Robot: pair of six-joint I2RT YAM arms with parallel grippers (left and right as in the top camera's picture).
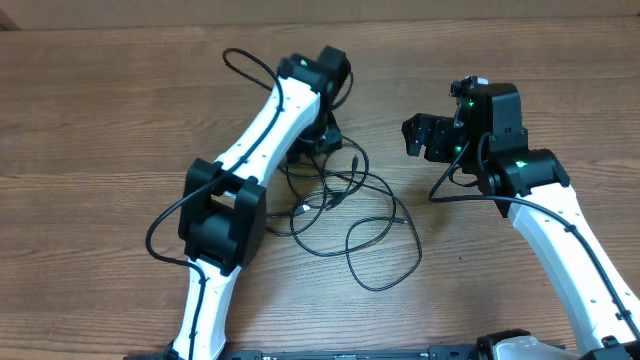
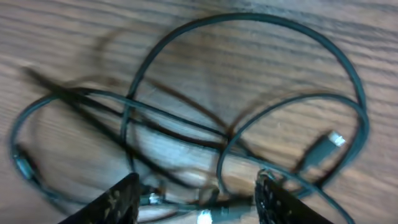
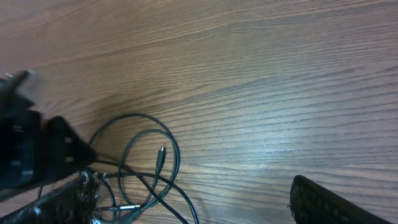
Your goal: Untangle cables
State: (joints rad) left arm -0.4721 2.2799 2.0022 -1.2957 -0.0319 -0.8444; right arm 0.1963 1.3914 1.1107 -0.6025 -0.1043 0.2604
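Observation:
The cables (image 1: 345, 205) are thin black cords in a loose tangle of overlapping loops at the table's middle. My left gripper (image 1: 316, 146) hangs at the tangle's far edge. In the left wrist view its fingers (image 2: 199, 202) are open, with crossing cable strands (image 2: 186, 134) and small silver-tipped ends lying between and just under them. A plug with a silver tip (image 2: 326, 146) lies to the right. My right gripper (image 1: 418, 138) is open and empty, apart from the tangle on its left. In the right wrist view its jaws (image 3: 199, 202) are open wide, with cable loops (image 3: 149, 158) at lower left.
The table is brown wood grain (image 1: 100, 120). The left arm's white links and black elbow block (image 1: 225, 215) lie across the tangle's left side. The left gripper's black body (image 3: 31, 155) shows at the left of the right wrist view. The arms' own thicker black cables (image 1: 165, 225) loop alongside.

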